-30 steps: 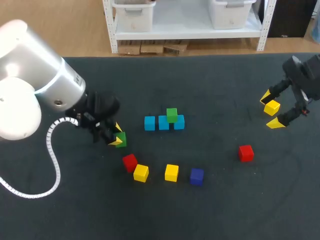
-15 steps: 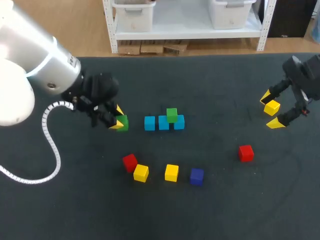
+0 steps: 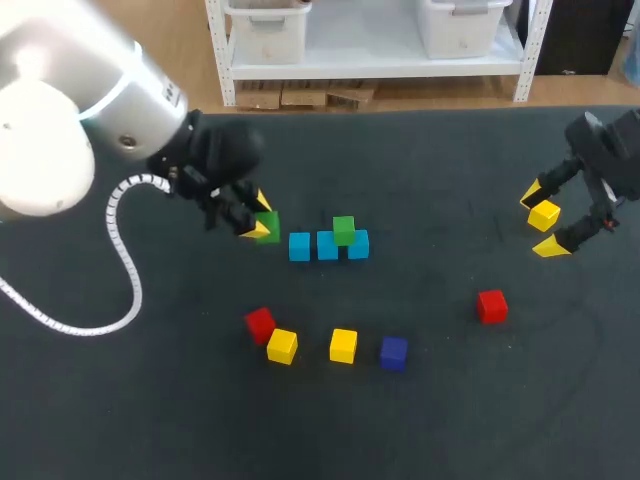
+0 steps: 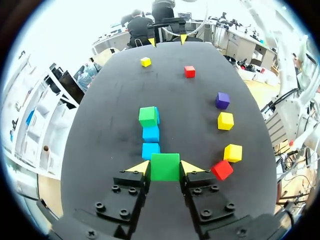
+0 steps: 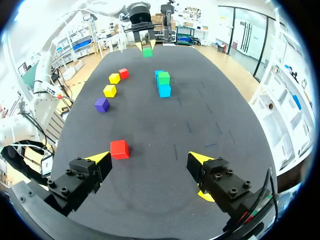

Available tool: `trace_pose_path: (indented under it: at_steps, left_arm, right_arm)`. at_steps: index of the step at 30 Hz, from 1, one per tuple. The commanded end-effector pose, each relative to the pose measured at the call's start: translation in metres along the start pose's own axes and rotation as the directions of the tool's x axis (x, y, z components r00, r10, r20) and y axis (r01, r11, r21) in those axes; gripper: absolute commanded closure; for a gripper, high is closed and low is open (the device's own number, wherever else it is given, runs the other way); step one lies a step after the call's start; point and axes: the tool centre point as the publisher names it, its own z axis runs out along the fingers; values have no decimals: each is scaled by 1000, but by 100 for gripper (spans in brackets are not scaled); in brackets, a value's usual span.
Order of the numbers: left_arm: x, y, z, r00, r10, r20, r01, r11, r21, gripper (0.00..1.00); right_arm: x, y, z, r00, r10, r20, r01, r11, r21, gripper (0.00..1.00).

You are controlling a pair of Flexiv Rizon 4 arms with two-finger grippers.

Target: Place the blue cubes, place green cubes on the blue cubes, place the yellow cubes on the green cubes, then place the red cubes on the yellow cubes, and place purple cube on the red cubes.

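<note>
1. Green cube (image 3: 266,226) clamped in left gripper (image 4: 165,168), just left of the blue cubes (image 3: 328,245).
2. Second green cube (image 3: 344,230) already atop them.
3. Right gripper (image 5: 148,157) wide open at right edge, yellow cube (image 3: 544,214) by its tips.
4. Risk: off-centre release, cube slides off or nudges the row.

The table (image 3: 150,420) has a flat top covered in dark, matte, near-black material. It fills most of the head view, and its far edge runs straight across. Faint pale marks (image 3: 500,228) lie on the surface toward its right side. In the right wrist view the same top (image 5: 225,115) carries a few short bluish strokes (image 5: 176,151) near its middle. In the left wrist view the top (image 4: 110,150) appears evenly dark.
</note>
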Motion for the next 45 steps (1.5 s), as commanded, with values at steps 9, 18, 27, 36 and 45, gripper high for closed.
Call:
trace_pose_path:
  at_steps: [9,18,27,36,45]
  left_arm:
    - [-15,26,30,1000,14,6,-14,999,50,100]
    - [-21,28,45,1000,16,27,-17,997,69,100]
    - [-22,31,54,1000,15,17,-17,997,79,100]
    - [-24,34,60,1000,12,21,-14,996,83,100]
    - [-25,35,63,1000,8,24,-10,996,87,100]
  right_arm:
    - [0,1,0,1000,-1,2,1,1000,1,0]
    - [0,1,0,1000,-1,2,1,1000,1,0]
    - [0,1,0,1000,-1,2,1,1000,1,0]
    - [0,1,0,1000,-1,2,1,1000,1,0]
    - [0,1,0,1000,-1,2,1,1000,1,0]
